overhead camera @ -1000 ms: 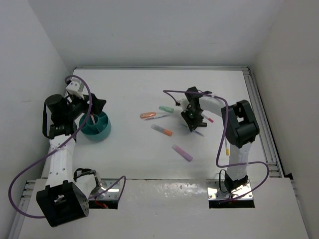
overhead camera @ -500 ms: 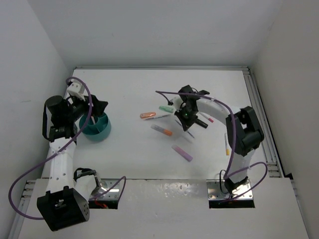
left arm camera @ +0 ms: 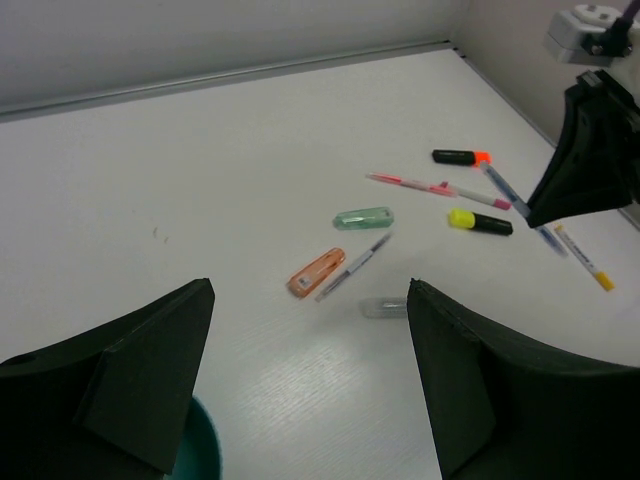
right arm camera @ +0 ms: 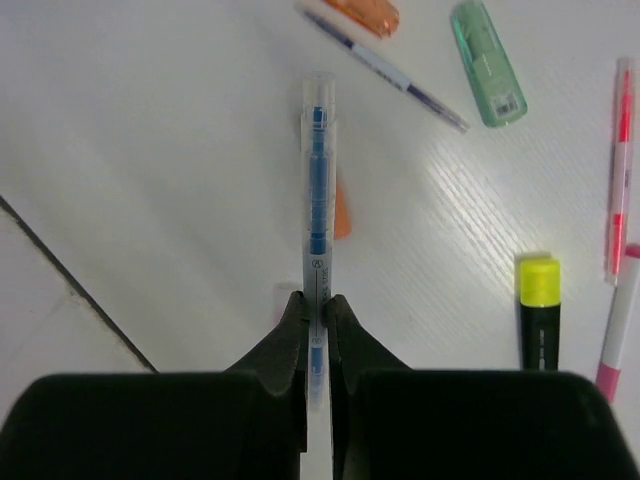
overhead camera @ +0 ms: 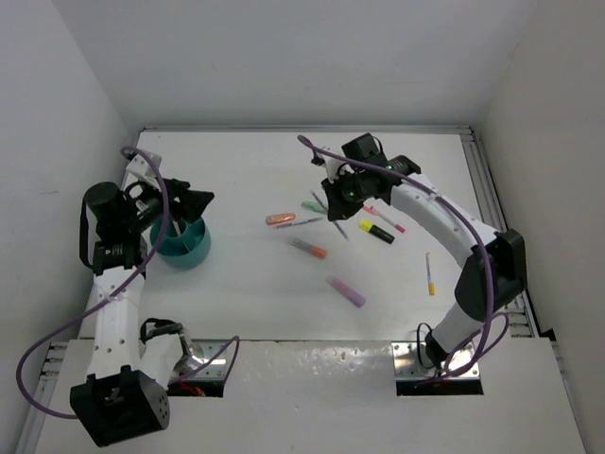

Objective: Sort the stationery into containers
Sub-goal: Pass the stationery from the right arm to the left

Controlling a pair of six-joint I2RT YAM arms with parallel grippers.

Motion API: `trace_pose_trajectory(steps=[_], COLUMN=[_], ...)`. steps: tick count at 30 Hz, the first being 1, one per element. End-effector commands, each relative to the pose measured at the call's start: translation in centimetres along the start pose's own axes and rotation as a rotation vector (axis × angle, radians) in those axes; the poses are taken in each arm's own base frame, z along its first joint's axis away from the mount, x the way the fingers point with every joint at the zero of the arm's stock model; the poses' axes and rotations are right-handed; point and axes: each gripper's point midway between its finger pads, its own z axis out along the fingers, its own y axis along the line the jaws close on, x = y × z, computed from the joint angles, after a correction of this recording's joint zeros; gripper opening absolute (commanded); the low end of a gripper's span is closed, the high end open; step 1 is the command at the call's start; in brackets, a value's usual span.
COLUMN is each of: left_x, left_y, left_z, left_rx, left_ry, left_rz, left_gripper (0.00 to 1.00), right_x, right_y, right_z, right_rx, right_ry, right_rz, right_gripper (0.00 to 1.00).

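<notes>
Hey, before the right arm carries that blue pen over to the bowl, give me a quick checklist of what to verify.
1. Right gripper shut on the blue pen: ok.
2. Pen held near its middle, straight: ok.
3. Teal bowl upright: ok.
4. Drop zone free: not ok, the open left gripper hangs over the bowl's edge.
5. Compartment to take it: cannot tell, inside mostly hidden.

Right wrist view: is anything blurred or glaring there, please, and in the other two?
Right wrist: the blue pen is sharp, the table glaring at right. Left wrist: the left gripper shows dark, featureless. Top external: even light, sheen on the near ledge.
</notes>
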Motion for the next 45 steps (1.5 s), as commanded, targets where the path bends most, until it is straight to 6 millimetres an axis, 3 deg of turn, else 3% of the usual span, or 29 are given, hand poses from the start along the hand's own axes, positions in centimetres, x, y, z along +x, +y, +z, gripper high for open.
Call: trace_pose_trajectory(steps=[1,6,10,14,16,24,30,35,38,39,41,42,43,45], left_x=[-3.8,-5.3,-6.1,-6.4,-6.1,-5.7,-6.0,-6.0,-5.9,-6.0,-6.1,-6.0,-5.9,-5.9], left_y=[-3.4,-6.9,-10.2,-11.4,-13.0,-14.3,-14.6,-15.0,-15.2,-15.3,-15.3,-15.0,-14.7,-13.0], left_z=[-0.1,0.5,1.0,1.8,2.4,3.9,4.7,5.0,5.0,4.9,4.8,4.7,4.7,4.4], left_rx=[0.12,0.258,0.37,0.383,0.427,0.465,0.477,0.492,0.503,0.506,0.506,0.489,0.476,0.407], left_ry=[-0.1,-0.135,-0.149,-0.159,-0.147,-0.137,-0.134,-0.127,-0.123,-0.126,-0.127,-0.121,-0.117,-0.112], left_rz=[0.044,-0.077,-0.132,-0.151,-0.164,-0.231,-0.253,-0.269,-0.274,-0.27,-0.268,-0.264,-0.262,-0.228], left_gripper=[0.84,0.84,0.84,0.85,0.85,0.83,0.76,0.57,0.36,0.2,0.04,0.0,0.0,0.0], right_x=[-6.1,-9.3,-10.8,-11.5,-11.9,-12.9,-12.9,-13.3,-13.5,-13.4,-13.4,-13.4,-13.4,-13.1], right_y=[1.7,5.3,8.3,9.8,10.5,13.1,14.9,15.7,16.3,16.4,16.4,16.3,16.0,14.4], right_z=[-3.9,-6.5,-7.0,-7.1,-7.1,-7.3,-6.8,-6.5,-6.2,-6.0,-5.7,-5.8,-5.7,-5.8], right_rx=[-0.059,-0.167,-0.237,-0.278,-0.29,-0.346,-0.38,-0.395,-0.405,-0.407,-0.407,-0.401,-0.381,-0.345], right_ry=[-0.233,-0.377,-0.413,-0.42,-0.424,-0.431,-0.415,-0.414,-0.411,-0.404,-0.398,-0.398,-0.397,-0.394], right_rz=[0.038,0.043,0.015,0.017,0.017,-0.015,-0.045,-0.058,-0.068,-0.067,-0.065,-0.062,-0.054,-0.028], right_gripper=[0.0,0.0,0.0,0.0,0.0,0.0,0.0,0.0,0.0,0.0,0.0,0.05,0.2,0.41])
